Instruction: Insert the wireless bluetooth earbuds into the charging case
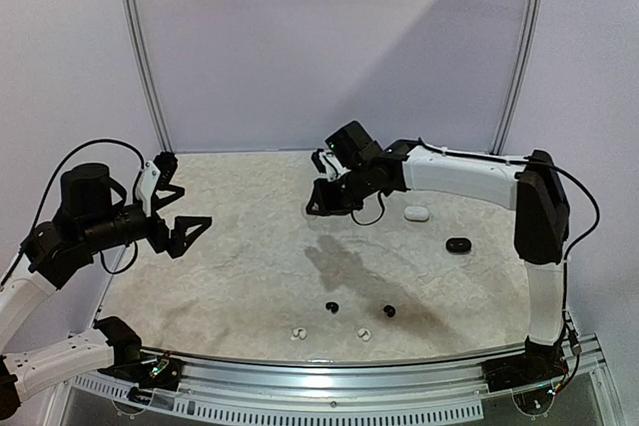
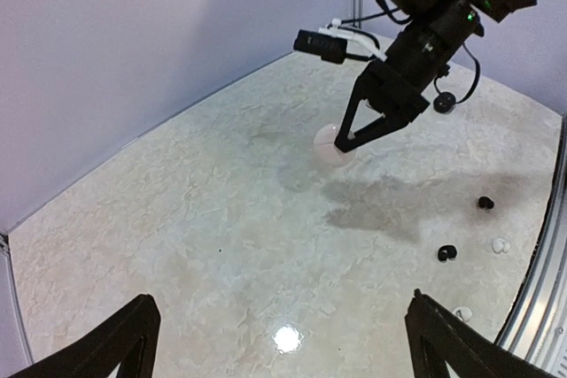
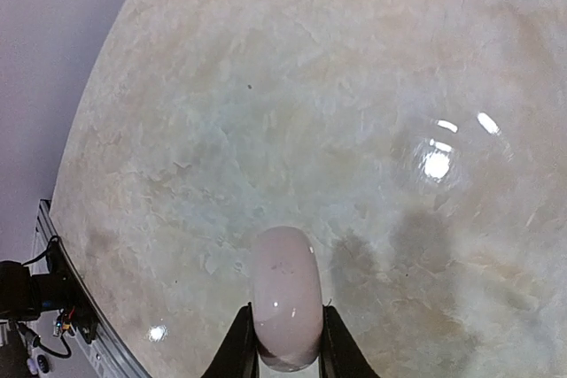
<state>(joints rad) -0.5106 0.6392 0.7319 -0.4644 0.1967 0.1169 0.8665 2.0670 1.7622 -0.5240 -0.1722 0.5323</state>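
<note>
**Case in the right claw, earbuds loose toward the near edge**

The right claw (image 1: 319,207) was clamped on a pale pink case (image 3: 283,282), a smooth pebble-shaped shell with its lid apparently shut. The fingers (image 3: 239,347) gripped it across its narrow width, so its long axis ran straight out from between them. A shadow lying apart from the case suggested that it hung above the marbled worktop (image 1: 250,276) rather than resting on it. The left claw (image 2: 282,300) stood with its fingers wide apart and nothing between them, raised over the left side of the worktop.

Four earbuds could be seen, all lying loose on the worktop. Two black earbuds (image 1: 331,306) lay toward the near edge from the right claw. Two white earbuds (image 1: 298,333) lay closer still to that edge. None was touching another. A white case (image 1: 416,213) and a black case (image 1: 458,245) sat shut on the right side, under the right forearm.

The governing relation was that the held case lay well apart from every earbud, on their far side. The right claw was the nearer to the black earbuds, but it was occupied. The free left claw would therefore probably do the fetching, reaching to its right and toward the near edge. The case would likely need opening first.
</note>
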